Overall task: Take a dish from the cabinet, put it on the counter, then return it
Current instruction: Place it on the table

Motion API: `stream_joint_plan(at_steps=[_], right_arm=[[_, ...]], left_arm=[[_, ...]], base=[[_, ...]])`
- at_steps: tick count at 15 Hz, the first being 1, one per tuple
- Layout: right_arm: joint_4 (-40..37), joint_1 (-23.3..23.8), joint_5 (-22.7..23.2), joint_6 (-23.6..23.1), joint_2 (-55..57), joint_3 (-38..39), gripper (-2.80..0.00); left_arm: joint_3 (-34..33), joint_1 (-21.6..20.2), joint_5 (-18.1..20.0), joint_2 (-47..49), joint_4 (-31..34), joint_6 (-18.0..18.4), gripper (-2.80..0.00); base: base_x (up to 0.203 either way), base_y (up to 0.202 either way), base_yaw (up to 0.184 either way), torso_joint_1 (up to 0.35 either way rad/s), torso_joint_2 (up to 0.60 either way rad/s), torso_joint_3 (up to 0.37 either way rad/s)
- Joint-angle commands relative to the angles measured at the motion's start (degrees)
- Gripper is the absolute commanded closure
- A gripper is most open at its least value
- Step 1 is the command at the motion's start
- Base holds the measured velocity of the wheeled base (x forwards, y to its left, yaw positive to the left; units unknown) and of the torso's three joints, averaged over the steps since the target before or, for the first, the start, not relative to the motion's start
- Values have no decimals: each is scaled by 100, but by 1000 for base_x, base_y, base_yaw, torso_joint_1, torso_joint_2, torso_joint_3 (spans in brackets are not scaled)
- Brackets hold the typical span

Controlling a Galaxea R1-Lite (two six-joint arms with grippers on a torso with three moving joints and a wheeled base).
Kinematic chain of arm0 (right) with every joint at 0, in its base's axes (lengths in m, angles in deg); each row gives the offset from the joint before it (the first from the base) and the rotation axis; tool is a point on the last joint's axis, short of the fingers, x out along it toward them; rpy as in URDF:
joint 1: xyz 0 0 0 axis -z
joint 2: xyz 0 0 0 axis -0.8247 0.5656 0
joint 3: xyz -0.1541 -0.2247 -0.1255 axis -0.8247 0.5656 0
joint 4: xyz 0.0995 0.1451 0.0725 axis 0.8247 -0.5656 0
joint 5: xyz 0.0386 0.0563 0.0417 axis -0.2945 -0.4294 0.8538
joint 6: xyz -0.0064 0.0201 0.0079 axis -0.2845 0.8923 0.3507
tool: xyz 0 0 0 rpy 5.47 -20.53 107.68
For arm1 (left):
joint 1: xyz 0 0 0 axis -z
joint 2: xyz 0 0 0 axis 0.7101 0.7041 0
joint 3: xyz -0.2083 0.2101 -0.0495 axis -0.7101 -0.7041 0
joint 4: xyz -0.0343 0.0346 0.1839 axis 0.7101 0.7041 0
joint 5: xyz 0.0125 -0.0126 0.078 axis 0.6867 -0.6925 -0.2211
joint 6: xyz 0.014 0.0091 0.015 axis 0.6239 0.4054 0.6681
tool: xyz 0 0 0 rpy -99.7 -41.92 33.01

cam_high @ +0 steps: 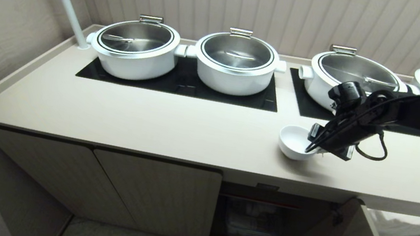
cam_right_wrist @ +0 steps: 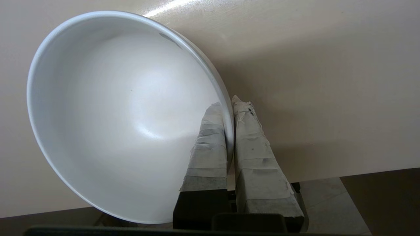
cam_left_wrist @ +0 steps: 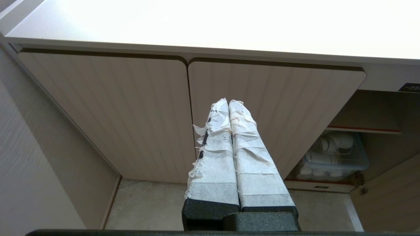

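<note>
A long beige counter point(cam_high: 151, 121) fills the middle of our head view, big white pots point(cam_high: 236, 63) lined up on black hob panels point(cam_high: 182, 82) along its upper edge. Our right gripper point(cam_high: 313, 149) reaches in from the right and clamps the rim of the dish point(cam_high: 293, 142), one taped finger point(cam_right_wrist: 210, 144) inside, the other outside; the bowl sits right of centre near the counter's front edge. Lower in the frame the cabinet point(cam_high: 253, 220) stands open, while our left gripper point(cam_left_wrist: 228, 103), fingers pressed together on nothing, hangs before the closed doors point(cam_left_wrist: 131, 114).
</note>
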Motion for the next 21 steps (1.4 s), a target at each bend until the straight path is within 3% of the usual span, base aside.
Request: stream_joint_plan(at_steps=[1, 4, 5, 15, 21], right_arm=[[-23, -18, 1, 15, 4, 0, 0], [-23, -45, 1, 15, 31, 0, 0], [-23, -54, 1, 15, 39, 0, -280], [-32, -62, -84, 27, 4, 9, -280], [-22, -81, -502, -312, -331, 44, -280]], left_arm=[[-5, -1, -2, -2, -2, -3, 0], [4, -1, -2, -2, -2, -3, 0], [-5, -1, -2, -2, -2, -3, 0], [-1, -1, -11, -2, -2, -3, 0], [4, -1, -8, -2, -2, -3, 0]], base=[[0, 0, 0, 0, 0, 0], [0, 0, 0, 0, 0, 0], [0, 0, 0, 0, 0, 0], [0, 0, 0, 0, 0, 0], [0, 0, 0, 0, 0, 0]])
